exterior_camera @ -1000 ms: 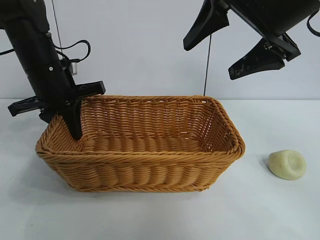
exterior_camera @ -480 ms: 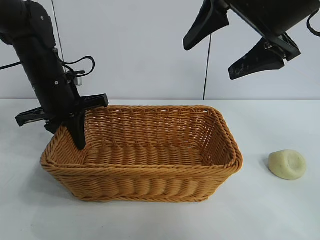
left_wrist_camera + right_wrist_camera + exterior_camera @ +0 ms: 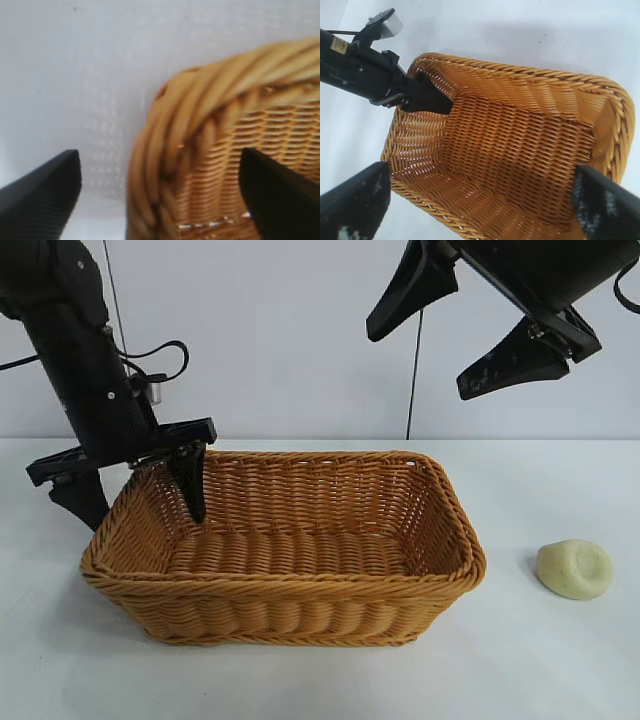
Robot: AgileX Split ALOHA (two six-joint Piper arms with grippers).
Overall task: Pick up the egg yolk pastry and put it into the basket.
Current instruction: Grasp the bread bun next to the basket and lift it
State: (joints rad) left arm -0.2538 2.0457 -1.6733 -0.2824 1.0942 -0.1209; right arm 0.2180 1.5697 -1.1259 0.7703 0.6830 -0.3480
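Two pincers are in view, and the right pincer point(image 3: 478, 332) is the nearer to the small pale yellow-green domed egg yolk pastry point(image 3: 574, 569), which lies on the white bench point(image 3: 540, 660) well apart from the golden-brown rectangular woven wicker basket point(image 3: 285, 585), beyond its right end. That pincer hangs high with its fingers spread, the pastry below and somewhat to its right. The pastry is roundish, slightly wider than deep. The left pincer point(image 3: 135, 485), spread and empty, straddles the basket's left rim. No brand, label or writing can be read.
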